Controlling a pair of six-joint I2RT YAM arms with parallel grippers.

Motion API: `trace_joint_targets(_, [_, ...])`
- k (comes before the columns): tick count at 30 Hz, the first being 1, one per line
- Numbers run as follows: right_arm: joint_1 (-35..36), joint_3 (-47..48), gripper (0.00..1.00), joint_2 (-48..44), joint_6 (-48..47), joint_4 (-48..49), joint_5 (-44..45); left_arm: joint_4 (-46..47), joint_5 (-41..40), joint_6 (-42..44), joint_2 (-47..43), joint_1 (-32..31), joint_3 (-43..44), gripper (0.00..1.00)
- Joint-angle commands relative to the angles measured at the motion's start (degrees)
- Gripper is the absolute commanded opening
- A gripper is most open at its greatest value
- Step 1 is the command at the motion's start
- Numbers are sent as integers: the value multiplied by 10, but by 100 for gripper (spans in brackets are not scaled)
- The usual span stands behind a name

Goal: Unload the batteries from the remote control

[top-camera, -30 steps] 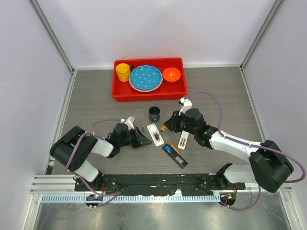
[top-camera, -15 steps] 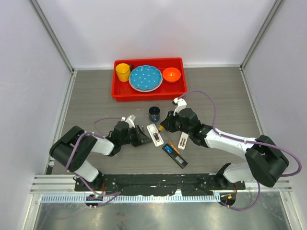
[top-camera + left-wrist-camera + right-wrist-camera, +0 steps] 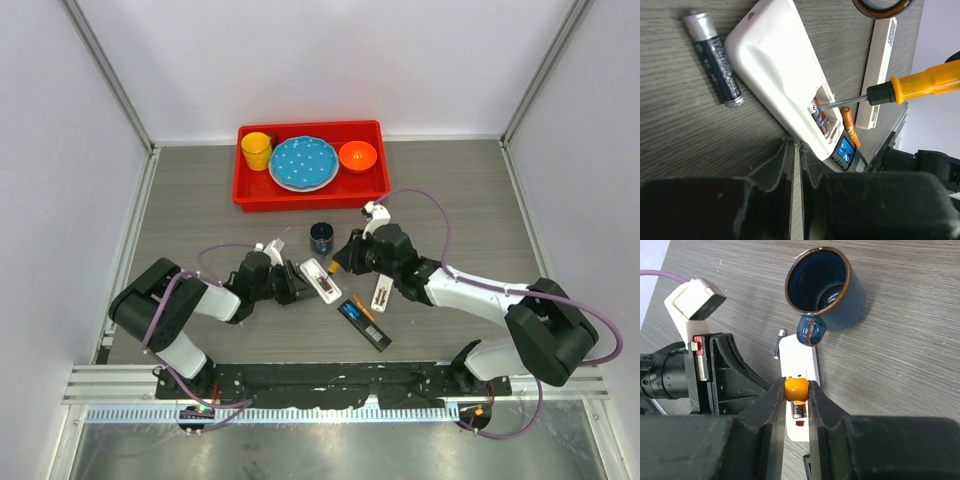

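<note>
The white remote control (image 3: 775, 70) lies back up with its compartment open and a dark battery (image 3: 818, 116) inside. A loose dark grey battery (image 3: 715, 60) lies beside it. My left gripper (image 3: 796, 146) is shut and empty, tips against the remote's side edge. My right gripper (image 3: 796, 390) is shut on the orange screwdriver handle (image 3: 796, 388) above the remote (image 3: 800, 360); the tip (image 3: 821, 105) sits in the compartment by the battery (image 3: 799, 411). An orange battery (image 3: 850, 125) lies by a black remote (image 3: 845, 150) holding blue cells.
A second white device lies past the remote. A dark blue mug (image 3: 825, 285) stands just behind the remote. A red tray (image 3: 250, 195) with a yellow cup, blue plate and orange bowl is at the back. The black remote (image 3: 365, 325) lies near the front.
My right gripper has moved left with the screwdriver, bringing its tip over the white remote's compartment. My left gripper has shifted slightly right, up to the remote.
</note>
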Motion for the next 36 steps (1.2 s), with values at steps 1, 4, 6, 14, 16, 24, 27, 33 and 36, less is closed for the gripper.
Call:
trace_joint_targets(1, [5, -6, 1, 10, 69, 42, -78, 3, -16, 12, 11, 3, 5, 13])
trace_joint_targets(4, [3, -6, 1, 11, 71, 38, -81, -1, -22, 12, 9, 3, 2, 13])
trace_joint_targets(6, [1, -7, 1, 10, 74, 35, -82, -3, -23, 12, 9, 3, 3, 13])
trace_joint_targets(14, [-15, -15, 1, -1, 67, 13, -76, -25, -39, 17, -2, 3, 4, 13])
trace_joint_targets(16, [-15, -15, 1, -5, 63, 5, -69, -29, -39, 19, -4, 3, 6, 12])
trace_joint_targets(24, [-16, 1, 1, -17, 48, -7, -59, -33, -30, 24, -11, 3, 15, 16])
trace_joint_targets(27, [-16, 8, 1, -31, 45, -8, -54, -63, -33, 33, -27, 3, 26, 21])
trace_joint_targets(33, [-17, 26, 1, -67, 33, -29, -36, -182, -62, 89, -72, 3, 68, 38])
trace_joint_targets(36, [-17, 29, 1, -87, 24, -43, -23, -233, -75, 115, -99, 2, 87, 45])
